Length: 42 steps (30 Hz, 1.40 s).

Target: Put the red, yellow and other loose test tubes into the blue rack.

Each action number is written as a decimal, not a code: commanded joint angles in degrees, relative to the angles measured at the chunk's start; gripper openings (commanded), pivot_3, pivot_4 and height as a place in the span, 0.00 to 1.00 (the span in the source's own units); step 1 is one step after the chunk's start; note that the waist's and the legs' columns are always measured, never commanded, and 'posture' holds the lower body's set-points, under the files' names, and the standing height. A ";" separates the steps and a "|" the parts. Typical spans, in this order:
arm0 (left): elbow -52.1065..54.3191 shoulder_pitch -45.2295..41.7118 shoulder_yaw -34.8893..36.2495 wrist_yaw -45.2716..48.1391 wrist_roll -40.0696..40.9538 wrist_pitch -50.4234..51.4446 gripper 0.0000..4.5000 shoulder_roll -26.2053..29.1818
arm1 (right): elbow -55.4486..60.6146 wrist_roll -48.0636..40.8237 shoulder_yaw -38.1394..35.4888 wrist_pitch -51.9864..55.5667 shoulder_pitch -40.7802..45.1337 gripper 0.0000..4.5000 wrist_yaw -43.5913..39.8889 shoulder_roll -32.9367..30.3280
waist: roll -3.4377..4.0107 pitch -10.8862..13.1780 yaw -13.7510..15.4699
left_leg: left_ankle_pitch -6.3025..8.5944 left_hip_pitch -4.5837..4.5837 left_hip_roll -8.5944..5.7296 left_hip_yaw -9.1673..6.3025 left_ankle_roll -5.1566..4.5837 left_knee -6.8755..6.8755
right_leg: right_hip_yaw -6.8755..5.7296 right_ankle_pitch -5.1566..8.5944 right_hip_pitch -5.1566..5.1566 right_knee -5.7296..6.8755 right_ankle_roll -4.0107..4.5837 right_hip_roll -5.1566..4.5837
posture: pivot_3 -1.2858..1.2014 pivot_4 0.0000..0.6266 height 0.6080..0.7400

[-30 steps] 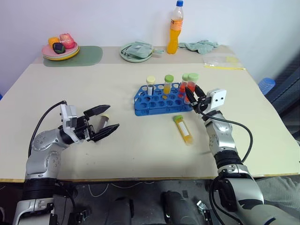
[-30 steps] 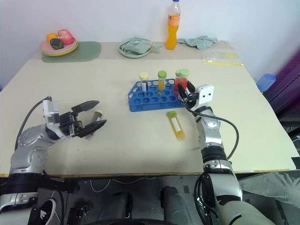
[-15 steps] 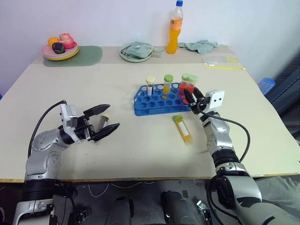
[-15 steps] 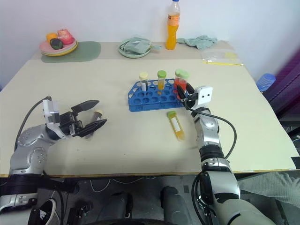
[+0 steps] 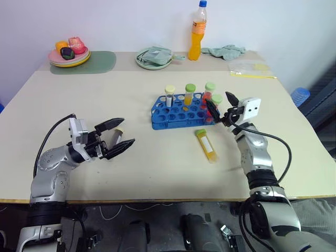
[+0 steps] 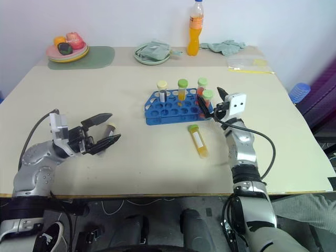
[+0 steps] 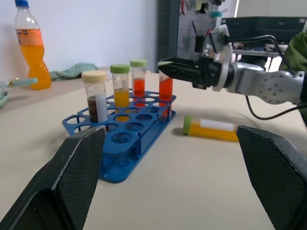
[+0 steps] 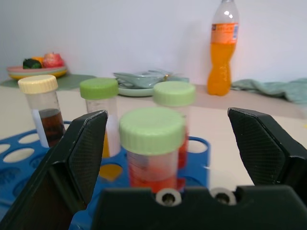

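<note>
A: Right end effector [image 5: 220, 106] was clamped on the red tube a second ago; now its fingers stand wide and it has backed off slightly toward the robot's right. Red tube with green cap [image 5: 216, 106] stands upright in the right end of the blue rack [image 5: 181, 110].

B: Rack contents?

A: Four upright: dark tube with cream cap [image 5: 169, 97], yellow tube with green cap [image 5: 189, 94], a red tube at the back [image 5: 209, 93], plus the one just released. Right wrist view has that nearest green cap [image 8: 152, 124] dead centre between the spread fingers, not touching them. Looks like a clean release.

B: Anything still loose?

A: A dark tube with a cream cap by the left end effector, and one yellow tube [image 5: 205, 144] lying flat on the counter [image 5: 157, 168], just in front of the rack, green cap toward it. Probably next, being close to the right arm.

B: Left side?

A: Left end effector [image 5: 116, 137] hovers over the counter, spread wide, empty, well apart from the rack. Looks parked so the right arm has room.
</note>
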State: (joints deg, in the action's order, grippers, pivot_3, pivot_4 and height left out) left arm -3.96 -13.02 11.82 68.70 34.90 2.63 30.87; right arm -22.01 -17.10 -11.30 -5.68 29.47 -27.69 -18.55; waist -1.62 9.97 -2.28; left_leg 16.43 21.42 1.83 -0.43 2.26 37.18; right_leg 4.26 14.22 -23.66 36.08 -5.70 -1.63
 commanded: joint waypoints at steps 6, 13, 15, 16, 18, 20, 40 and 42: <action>-0.08 -0.96 -0.70 1.16 -0.69 -2.23 1.00 -0.94 | 27.21 -11.68 -8.07 25.88 -6.59 0.99 5.69 -8.71 | 0.02 0.00 -0.42 | 0.00 -0.05 0.01 0.03 0.00 0.01 | 0.03 0.09 0.00 -0.02 0.16 0.07 | 0.52 0.24 1.00; -2.35 -2.80 -1.26 2.34 -0.95 -3.09 1.00 -1.14 | 40.65 -17.44 -8.03 45.33 -9.05 0.99 11.42 -11.53 | 0.02 -0.01 -0.18 | 0.00 -0.02 0.01 0.02 0.00 0.00 | 0.04 0.10 -0.01 -0.04 0.17 0.10 | 0.52 0.24 1.00; -2.80 -3.08 -1.45 2.63 -1.16 -3.35 1.00 -1.26 | 43.66 -16.02 -5.13 51.43 -10.26 0.99 11.63 -14.68 | 0.02 -0.01 -0.04 | 0.00 0.00 0.00 0.03 0.00 0.02 | 0.04 0.10 -0.01 -0.06 0.17 0.08 | 0.52 0.24 1.00; -2.97 -3.16 -1.53 2.73 -1.29 -3.52 1.00 -1.38 | 44.99 -15.35 -3.61 53.94 -10.93 0.99 11.26 -16.53 | 0.02 -0.01 0.03 | 0.00 0.02 -0.01 0.02 -0.01 0.02 | 0.04 0.11 -0.01 -0.07 0.18 0.06 | 0.52 0.24 1.00; -3.18 -3.26 -1.56 2.90 -1.30 -3.55 1.00 -1.56 | 46.43 -17.42 -3.06 66.15 -9.64 0.99 14.01 -19.02 | 0.02 -0.01 -0.01 | 0.00 0.02 -0.01 0.03 0.00 0.01 | 0.04 0.12 -0.01 -0.11 0.19 0.05 | 0.52 0.24 1.00; -3.25 -3.31 -1.58 2.79 -1.23 -3.51 1.00 -1.96 | 48.22 -18.94 -2.20 72.06 -7.35 0.99 14.01 -20.66 | 0.01 -0.01 -0.01 | 0.00 0.03 0.00 0.02 -0.01 0.01 | 0.04 0.12 -0.02 -0.12 0.20 0.05 | 0.52 0.24 1.00; 1.85 -1.65 -2.75 -0.43 -1.65 -2.25 1.00 -3.88 | 36.05 -46.68 10.28 98.18 11.11 0.99 32.74 -18.73 | -0.04 -0.04 -0.21 | 0.02 0.30 0.01 0.00 -0.04 -0.02 | -0.01 0.13 -0.12 -0.41 0.24 -0.01 | 0.52 0.24 1.00; 2.49 -1.21 -3.00 -1.39 -1.85 -1.19 1.00 -3.81 | 34.81 -49.24 10.63 98.18 11.94 0.99 35.66 -18.57 | -0.04 -0.04 -0.27 | 0.02 0.29 0.02 0.00 -0.04 -0.02 | 0.00 0.13 -0.12 -0.41 0.23 0.00 | 0.52 0.24 1.00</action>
State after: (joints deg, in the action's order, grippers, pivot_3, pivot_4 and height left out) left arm -3.52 -14.67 9.10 68.01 33.17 1.00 26.90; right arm 12.88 -63.30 0.15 92.17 39.95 5.89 -37.08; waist -1.66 9.94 -2.54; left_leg 16.45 21.71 1.86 -0.43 2.21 37.16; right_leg 4.26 14.35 -23.78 35.68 -5.47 -1.61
